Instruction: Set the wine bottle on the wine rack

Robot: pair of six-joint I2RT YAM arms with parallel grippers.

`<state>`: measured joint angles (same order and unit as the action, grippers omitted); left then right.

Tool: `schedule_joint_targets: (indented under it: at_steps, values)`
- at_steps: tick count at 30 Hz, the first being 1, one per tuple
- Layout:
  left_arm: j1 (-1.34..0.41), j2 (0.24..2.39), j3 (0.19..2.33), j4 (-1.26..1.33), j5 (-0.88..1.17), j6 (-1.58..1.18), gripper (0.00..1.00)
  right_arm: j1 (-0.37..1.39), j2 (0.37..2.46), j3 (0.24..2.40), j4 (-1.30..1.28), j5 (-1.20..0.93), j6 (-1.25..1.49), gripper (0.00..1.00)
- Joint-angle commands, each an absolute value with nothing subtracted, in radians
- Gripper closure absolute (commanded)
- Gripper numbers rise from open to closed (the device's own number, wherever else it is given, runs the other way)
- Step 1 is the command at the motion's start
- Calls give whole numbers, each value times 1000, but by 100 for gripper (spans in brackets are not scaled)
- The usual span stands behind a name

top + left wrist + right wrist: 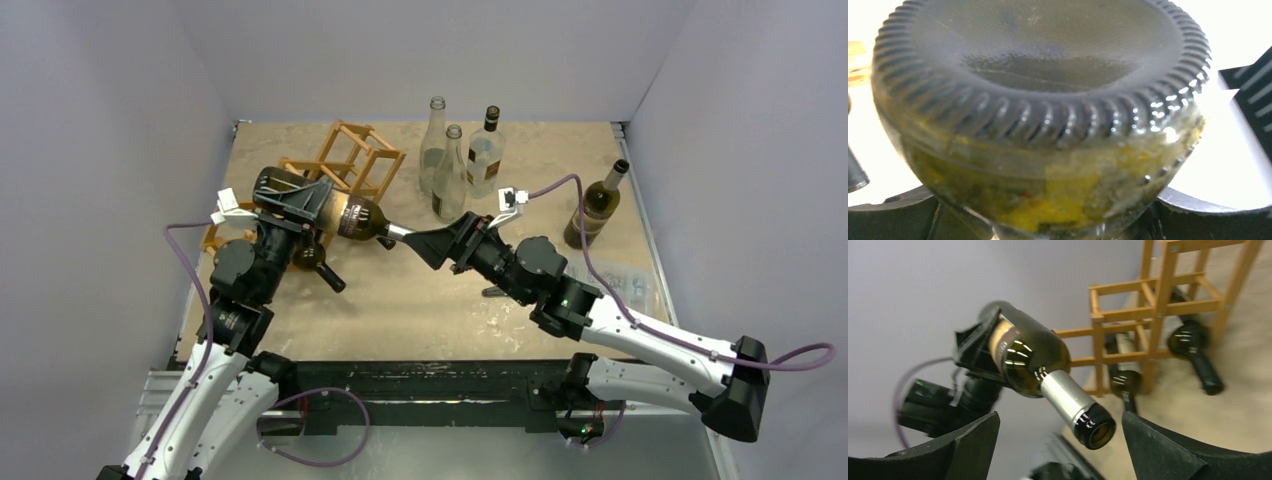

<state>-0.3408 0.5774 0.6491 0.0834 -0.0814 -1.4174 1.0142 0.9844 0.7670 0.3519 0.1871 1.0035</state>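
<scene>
Dark wine bottle (345,215) hangs level in the air, its base end clamped by the left gripper (290,195). Its neck points right, into the wide-open right gripper (408,238), untouched. The wine rack (358,152) stands just behind, nearest the left gripper

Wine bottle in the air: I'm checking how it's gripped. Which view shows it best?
Right wrist: the whole wine bottle shows, base end in the left pincer, foil neck inside the open right pincer. Top external shows it small, beside the wine rack. Left wrist shows only its ribbed base.
</scene>
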Motion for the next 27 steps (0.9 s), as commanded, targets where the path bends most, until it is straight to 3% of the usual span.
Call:
schedule_joint_targets:
  at_steps: [1, 8, 12, 20, 27]
  values:
    - [-333, 567, 743, 28, 8, -1371, 100, 1014, 925, 875, -16, 177, 605, 4]
    - [-333, 606, 765, -49, 131, -1310, 100, 1014, 1027, 1176, -444, 136, 238, 4]
    - [-332, 630, 767, -53, 183, -1309, 100, 1017, 1140, 1332, -593, -16, 126, 1]
    - [-332, 619, 749, -79, 184, -1329, 100, 1081, 1325, 1452, -616, 83, 139, 1]
    - [-331, 622, 750, -103, 182, -1344, 100, 1202, 1413, 1435, -582, 278, 150, 11]
